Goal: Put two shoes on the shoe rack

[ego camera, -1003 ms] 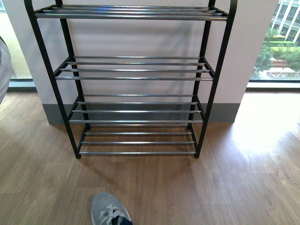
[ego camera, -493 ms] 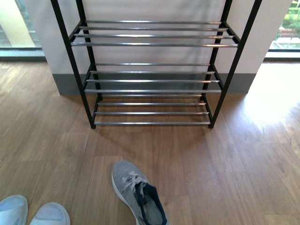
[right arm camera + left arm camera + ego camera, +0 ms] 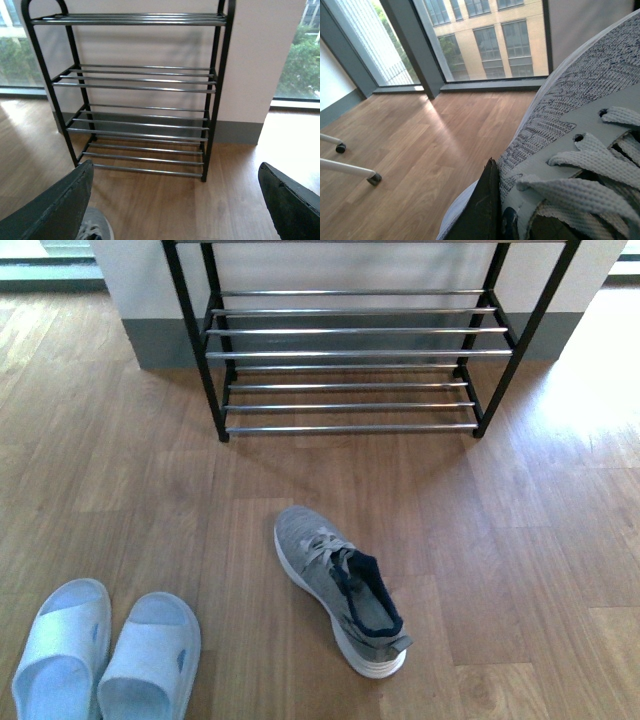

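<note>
Clamps left claw [image 3: 490, 210] on a grey knit sneaker [image 3: 580, 95], one dark finger [image 3: 482, 200] pressed against its side by the white laces, the other finger out of sight. Holds that sneaker well above the wooden floor [image 3: 420, 135], near tall windows [image 3: 485, 35]. Holds right claw [image 3: 170, 205] with its two dark fingers wide apart, facing the black shoe rack [image 3: 135, 87] with its four tiers of chrome bars against a pale wall. Looks down in the front view on a second grey sneaker [image 3: 340, 590], upright on its white sole on the floor in front of the rack, toe toward the rack. Finds pale blue slides [image 3: 105, 655] side by side on the floor, left of that sneaker and well apart from the rack.
</note>
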Robot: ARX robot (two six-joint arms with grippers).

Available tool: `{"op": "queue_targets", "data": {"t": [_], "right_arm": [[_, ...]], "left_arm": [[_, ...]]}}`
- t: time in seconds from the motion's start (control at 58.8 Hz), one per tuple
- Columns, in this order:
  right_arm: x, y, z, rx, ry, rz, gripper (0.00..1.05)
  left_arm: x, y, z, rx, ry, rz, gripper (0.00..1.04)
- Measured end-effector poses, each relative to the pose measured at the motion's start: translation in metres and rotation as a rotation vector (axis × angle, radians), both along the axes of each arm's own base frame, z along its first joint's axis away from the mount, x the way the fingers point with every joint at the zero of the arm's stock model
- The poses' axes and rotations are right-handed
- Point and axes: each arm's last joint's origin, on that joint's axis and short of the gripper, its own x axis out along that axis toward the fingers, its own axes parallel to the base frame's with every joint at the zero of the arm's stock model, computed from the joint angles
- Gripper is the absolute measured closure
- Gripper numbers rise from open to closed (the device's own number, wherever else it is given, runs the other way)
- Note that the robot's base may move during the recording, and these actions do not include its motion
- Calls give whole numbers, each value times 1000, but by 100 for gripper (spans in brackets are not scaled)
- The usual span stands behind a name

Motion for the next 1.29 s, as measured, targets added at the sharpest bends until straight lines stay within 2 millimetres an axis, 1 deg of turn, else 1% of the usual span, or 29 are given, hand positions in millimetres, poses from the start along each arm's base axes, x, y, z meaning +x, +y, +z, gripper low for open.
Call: {"op": "queue_targets", "data": {"t": [0.119, 0.187, 0.255, 0.306, 0.374, 0.493, 0.527, 0.544, 0.578, 0.612, 0.629, 0.68, 0.748, 0.782, 0.85, 0.867, 0.969, 1.139, 1.293], "right_arm": [[0, 0, 0, 0, 2, 8, 9], [3, 1, -3, -8, 77, 142, 9], [12, 2, -8, -31, 135, 202, 9], [21, 4, -10, -58, 158, 225, 9], [37, 3, -11, -106, 173, 197, 9], [75, 2, -13, -159, 221, 168, 9], [89, 3, -17, -182, 239, 164, 9], [92, 4, -19, -190, 243, 165, 9], [104, 5, -26, -205, 271, 162, 9], [112, 6, -33, -213, 298, 172, 9], [119, 7, -41, -222, 328, 177, 9], [132, 10, -59, -244, 386, 174, 9], [145, 12, -78, -266, 434, 168, 9], [154, 13, -93, -266, 489, 172, 9], [162, 16, -115, -262, 568, 172, 9], [166, 18, -129, -254, 616, 173, 9], [171, 23, -156, -221, 705, 183, 9], [182, 31, -186, -187, 775, 179, 9], [191, 29, -213, -132, 862, 142, 9]], "left_arm": [[0, 1, 0, 0, -1, 13, 103], [0, 1, 0, 1, -1, 12, 103], [0, 0, 0, 0, 0, 4, 103], [0, 0, 0, 0, 0, 1, 103], [0, 0, 0, 0, 0, 1, 103], [0, 0, 0, 0, 0, 1, 103], [0, 0, 0, 0, 0, 2, 103], [0, 0, 0, 0, 0, 2, 103], [0, 0, 0, 0, 0, 3, 103], [0, 0, 0, 0, 0, 3, 103], [0, 0, 0, 0, 0, 2, 103], [0, 0, 0, 0, 0, 1, 103], [0, 0, 0, 0, 0, 1, 103], [0, 0, 0, 0, 0, 2, 103], [0, 0, 0, 0, 0, 2, 103], [0, 0, 0, 0, 0, 1, 103], [0, 0, 0, 0, 0, 2, 103], [0, 0, 0, 0, 0, 1, 103], [0, 0, 0, 0, 0, 1, 103]]}}
